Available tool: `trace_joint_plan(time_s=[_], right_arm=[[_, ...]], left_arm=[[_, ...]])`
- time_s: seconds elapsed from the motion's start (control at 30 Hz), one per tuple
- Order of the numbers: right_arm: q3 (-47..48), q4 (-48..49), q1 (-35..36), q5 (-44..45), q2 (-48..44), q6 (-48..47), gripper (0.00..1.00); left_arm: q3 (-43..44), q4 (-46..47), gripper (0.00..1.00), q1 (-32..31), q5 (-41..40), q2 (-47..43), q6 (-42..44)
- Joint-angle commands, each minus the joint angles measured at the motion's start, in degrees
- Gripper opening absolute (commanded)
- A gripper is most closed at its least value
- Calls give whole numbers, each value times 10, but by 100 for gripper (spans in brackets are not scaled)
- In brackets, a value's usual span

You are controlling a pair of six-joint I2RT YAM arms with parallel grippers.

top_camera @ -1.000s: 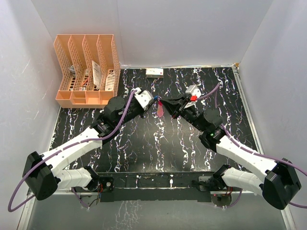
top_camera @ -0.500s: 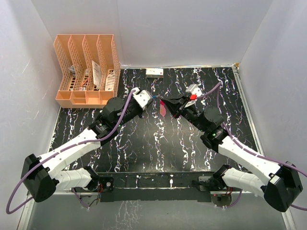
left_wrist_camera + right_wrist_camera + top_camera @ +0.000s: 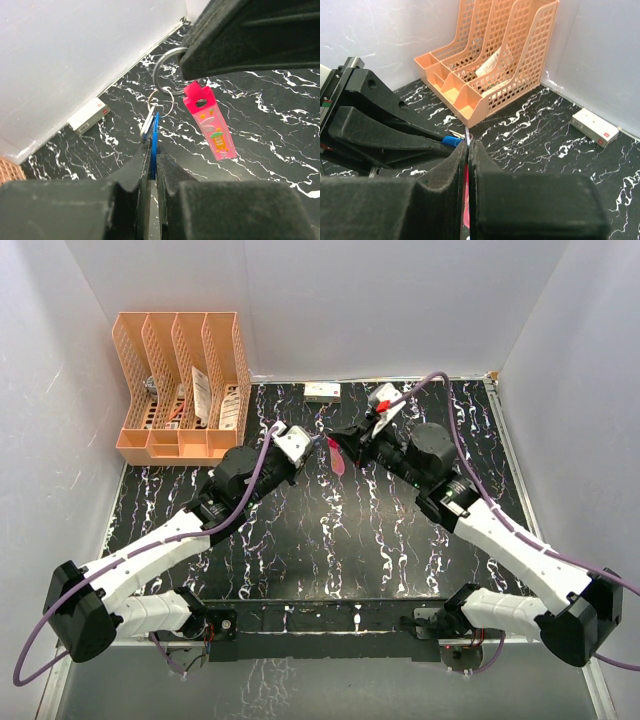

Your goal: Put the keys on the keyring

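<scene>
Both grippers meet above the middle back of the table. My left gripper (image 3: 151, 156) is shut on the blue-headed key (image 3: 154, 135); the silvery key (image 3: 148, 120) lies against it, and both hang on a small thin ring (image 3: 161, 101). That small ring links to the larger keyring (image 3: 167, 67), which my right gripper (image 3: 468, 146) is shut on; the right fingers (image 3: 240, 35) cover part of the ring. The red-pink strap (image 3: 211, 127) hangs from the keyring, tilted, above the table. In the top view the strap (image 3: 338, 462) hangs between the two grippers. The blue key (image 3: 451, 141) shows beside the right fingertips.
An orange file rack (image 3: 180, 390) with papers stands at the back left. A small white box (image 3: 322, 391) lies against the back wall. White walls close in the black marbled table (image 3: 330, 550) on three sides.
My right arm has swung up and back, its wrist turned, moving the keyring and strap slightly toward the back wall. My left gripper has drawn back a little to the left, still holding the blue key.
</scene>
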Motion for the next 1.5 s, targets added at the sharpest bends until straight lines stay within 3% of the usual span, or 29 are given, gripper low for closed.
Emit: trace_joint_plan(time_s=[0.0,0.03,0.2,0.4,0.6,0.77,0.9,0.97,1.1,1.17,1.2,1.33,1.4,1.47], right_arm=[[77,-105,-1,23,22,-7,0],[90,-127,-2,26,29,-8,0],[138,-201,-1,61,64,-16,0],[199,-273,-2,123,109,-13,0],[156,-187,-10,-89,90,-12,0],[231,-328,-12,138,157,3,0],[216,-323,-12,218,151,15,0],[215,-316,-12,166,148,0,0],[178,-228,-36,-127,125,1,0],[170,-200,-55,-186,121,21,0],[171,-203,-59,-166,121,28,0],[223,-329,-60,96,157,26,0],[220,-333,-60,134,153,25,0],[214,-323,-59,112,145,22,0]], left_arm=[[-1,-5,17,3,-82,-5,-27],[2,-11,29,3,-97,-4,-33],[-11,-10,45,5,-161,-32,-50],[-11,-33,48,11,-192,-56,-69],[-10,-38,48,12,-198,-65,-68],[-5,-52,48,14,-214,-80,-81],[-7,-54,49,14,-223,-89,-80],[-5,-57,49,15,-224,-91,-80],[-2,-60,49,15,-219,-93,-85],[-2,-61,49,15,-217,-95,-88],[-4,-60,49,15,-215,-95,-89],[-2,-64,49,16,-218,-97,-89],[-2,-65,49,16,-218,-99,-90],[-3,-63,49,16,-218,-99,-90]])
